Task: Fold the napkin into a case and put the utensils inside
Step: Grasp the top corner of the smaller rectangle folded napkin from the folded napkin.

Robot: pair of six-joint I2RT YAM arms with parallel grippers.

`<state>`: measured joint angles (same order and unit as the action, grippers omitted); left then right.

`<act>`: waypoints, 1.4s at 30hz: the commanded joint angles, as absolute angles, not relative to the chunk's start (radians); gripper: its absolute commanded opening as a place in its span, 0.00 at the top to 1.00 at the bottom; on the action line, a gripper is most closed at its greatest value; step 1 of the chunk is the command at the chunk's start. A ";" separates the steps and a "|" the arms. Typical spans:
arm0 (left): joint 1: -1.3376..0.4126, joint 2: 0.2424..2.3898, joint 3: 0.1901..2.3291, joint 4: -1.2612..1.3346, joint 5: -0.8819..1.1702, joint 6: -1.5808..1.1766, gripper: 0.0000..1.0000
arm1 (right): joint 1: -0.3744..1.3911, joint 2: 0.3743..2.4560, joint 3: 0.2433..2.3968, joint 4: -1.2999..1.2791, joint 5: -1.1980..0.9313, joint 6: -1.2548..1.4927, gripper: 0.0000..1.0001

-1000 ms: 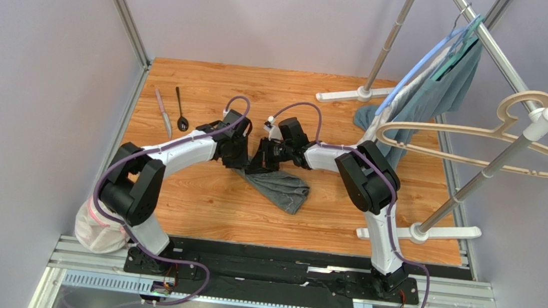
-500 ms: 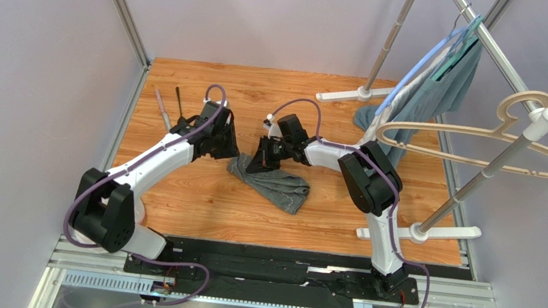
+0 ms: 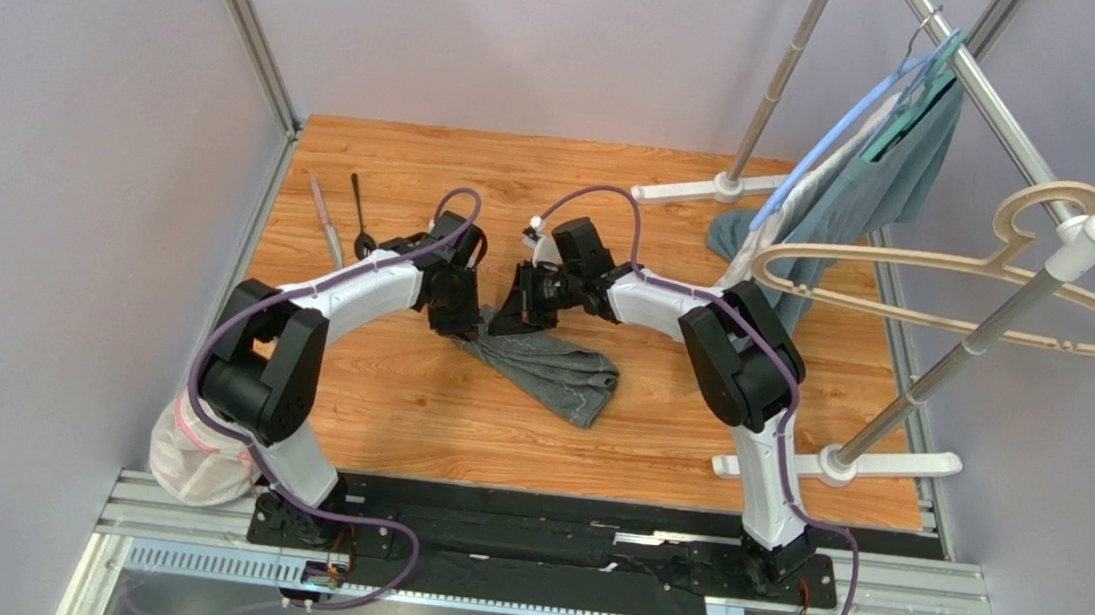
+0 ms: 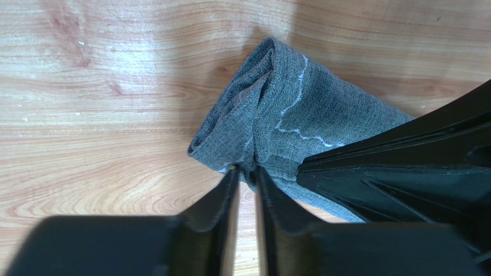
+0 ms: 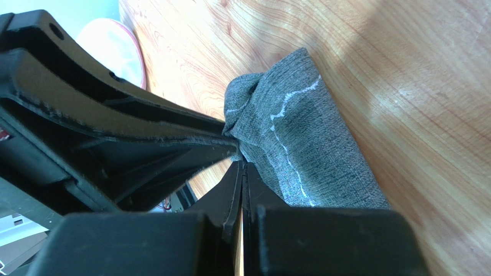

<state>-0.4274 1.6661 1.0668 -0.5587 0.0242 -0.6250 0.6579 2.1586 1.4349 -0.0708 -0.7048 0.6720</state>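
Napkin [image 3: 558, 374] lies mid wooden table [image 3: 393, 406] as loose rumpled roll, set diagonal, upper end at both grippers; not yet flat case. Left gripper [image 4: 244, 170]: fingers narrow, nipping end fold of cloth. Right gripper [image 5: 242, 164]: fingers pressed together on same end, nothing caught between, as far as I read it. Knife [image 3: 324, 218] and spoon [image 3: 357, 199] lie side by side far left, well apart from cloth. My read: folding step, half done. Next move calls for drawing end apart to flatten, then clean fold. I watch for slip from pinch; tips nearly touch.

wood-grain tabletop [image 3: 394, 399], pale lilac walls [image 3: 73, 126], metal clothes rack [image 3: 957, 352] right, perhaps a pink bag [image 3: 192, 463] near left
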 commanded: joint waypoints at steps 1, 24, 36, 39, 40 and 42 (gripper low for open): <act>-0.431 1.629 1.091 -0.566 0.002 -0.621 0.80 | 0.667 2.169 1.474 -0.063 -0.706 0.652 1.00; -0.430 1.615 1.051 -0.546 0.020 -0.620 0.79 | 0.686 2.224 1.519 -0.084 -0.687 0.655 1.00; -0.431 1.592 1.055 -0.534 0.020 -0.606 1.00 | 0.676 2.230 1.529 -0.087 -0.681 0.649 1.00; -0.431 1.530 1.006 -0.473 0.028 -0.600 1.00 | 0.687 2.246 1.537 -0.095 -0.686 0.647 1.00; -0.431 1.517 0.982 -0.456 0.032 -0.598 1.00 | 0.690 2.249 1.537 -0.095 -0.686 0.649 1.00; -0.431 1.487 0.957 -0.404 0.047 -0.585 1.00 | 0.699 2.259 1.532 -0.077 -0.692 0.663 1.00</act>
